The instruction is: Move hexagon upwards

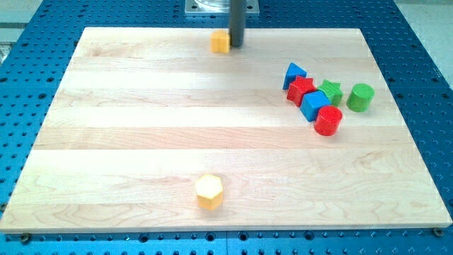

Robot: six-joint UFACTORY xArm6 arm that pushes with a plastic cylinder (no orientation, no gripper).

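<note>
A yellow hexagon [209, 191] lies near the view's bottom edge of the wooden board [141, 134], slightly left of centre. My tip [236, 45] is at the view's top edge of the board, just right of a small yellow block [221, 42] and touching or nearly touching it. The tip is far above the hexagon in the view.
A cluster sits at the view's right: a blue triangle [294, 74], a red star [301, 90], a blue block [315, 104], a red cylinder [328, 120], a green star [330, 91] and a green cylinder [361, 97]. A blue perforated table [425, 42] surrounds the board.
</note>
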